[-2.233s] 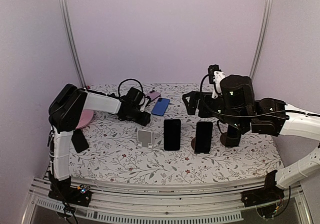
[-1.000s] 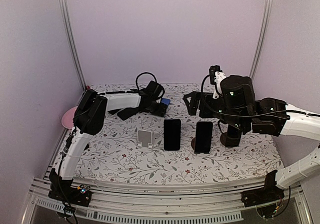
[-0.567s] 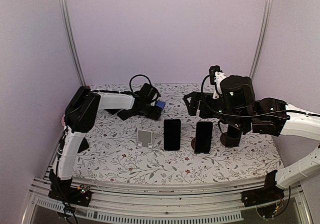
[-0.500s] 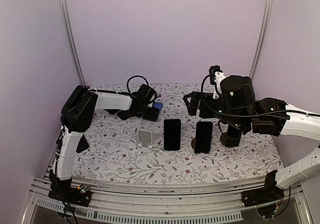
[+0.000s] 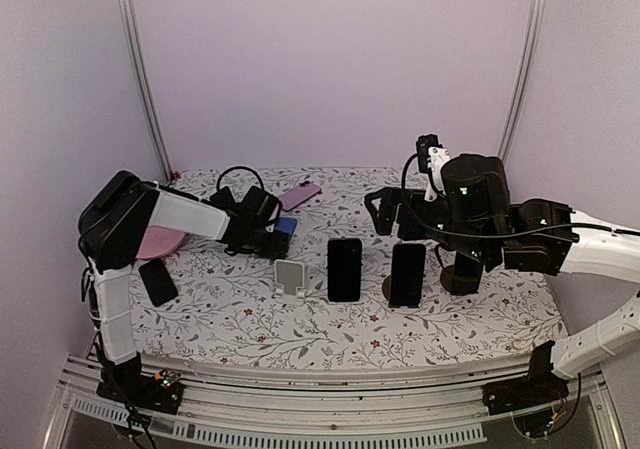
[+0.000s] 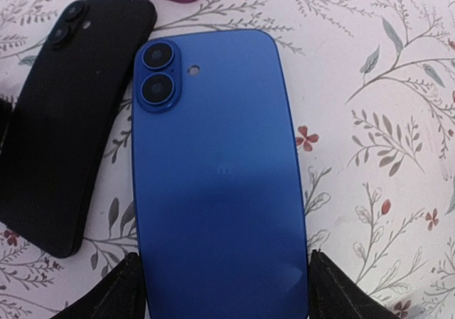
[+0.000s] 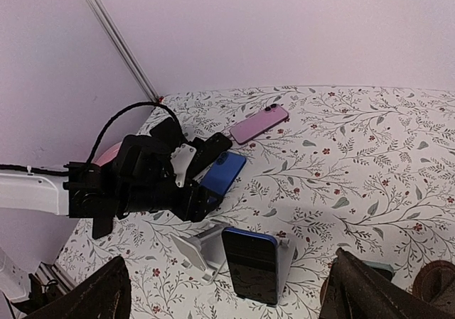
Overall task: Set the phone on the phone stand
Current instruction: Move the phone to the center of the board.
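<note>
A blue phone (image 6: 217,184) lies back-up between my left gripper's (image 6: 222,294) fingers (image 6: 121,294), which press on its two long edges just above the flowered table. From the top view, that gripper (image 5: 268,235) and the blue phone (image 5: 287,225) sit just behind and left of the empty white phone stand (image 5: 290,275). The right wrist view shows the same stand (image 7: 193,248) below the blue phone (image 7: 224,172). My right gripper (image 5: 385,209) hangs open above the table's middle, holding nothing.
Two dark-screened phones (image 5: 344,268) (image 5: 407,274) stand on other stands right of the white one. A pink phone (image 5: 300,195) lies at the back, a black phone (image 6: 67,120) beside the blue one, another black phone (image 5: 157,281) and a pink plate (image 5: 160,241) at left.
My left gripper has pulled back from the rear middle toward the left and near side, and the blue phone came with it. The right arm has not moved.
</note>
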{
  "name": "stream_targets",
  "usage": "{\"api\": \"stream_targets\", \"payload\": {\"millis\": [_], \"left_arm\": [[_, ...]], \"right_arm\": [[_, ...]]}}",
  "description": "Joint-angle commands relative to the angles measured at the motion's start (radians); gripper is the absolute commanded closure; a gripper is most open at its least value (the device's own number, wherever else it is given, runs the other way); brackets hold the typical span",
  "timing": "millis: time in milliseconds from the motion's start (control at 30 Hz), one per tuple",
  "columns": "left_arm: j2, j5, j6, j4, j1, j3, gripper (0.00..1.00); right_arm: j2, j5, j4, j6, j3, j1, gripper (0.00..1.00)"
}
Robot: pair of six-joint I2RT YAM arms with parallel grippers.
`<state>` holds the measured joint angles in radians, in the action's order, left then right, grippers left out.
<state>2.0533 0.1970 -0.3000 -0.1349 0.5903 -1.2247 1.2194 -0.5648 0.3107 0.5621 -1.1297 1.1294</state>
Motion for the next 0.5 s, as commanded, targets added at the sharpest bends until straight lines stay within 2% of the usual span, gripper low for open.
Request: {"api": "stream_targets", "payload": {"millis": [0, 167, 367, 467], "left_arm": [[-0.022, 0.003, -0.06, -0.097, -0.021, 0.163, 0.39], [-0.135, 0.006, -0.11, -0.061, -0.012, 0.317, 0.39], [-0.258, 0.018, -0.146, -0.058, 0.001, 0.422, 0.39], [-0.276, 0.011, -0.144, -0.07, 0.006, 0.411, 0.31]], "right_arm": [[-0.018, 0.023, -0.028, 0.009, 0.01, -0.005, 0.01], [-0.009, 0.036, -0.041, 0.012, 0.012, -0.005, 0.01], [0.013, 0.053, -0.047, 0.006, -0.002, -0.004, 0.01], [0.017, 0.056, -0.049, 0.008, -0.002, -0.005, 0.01]]}}
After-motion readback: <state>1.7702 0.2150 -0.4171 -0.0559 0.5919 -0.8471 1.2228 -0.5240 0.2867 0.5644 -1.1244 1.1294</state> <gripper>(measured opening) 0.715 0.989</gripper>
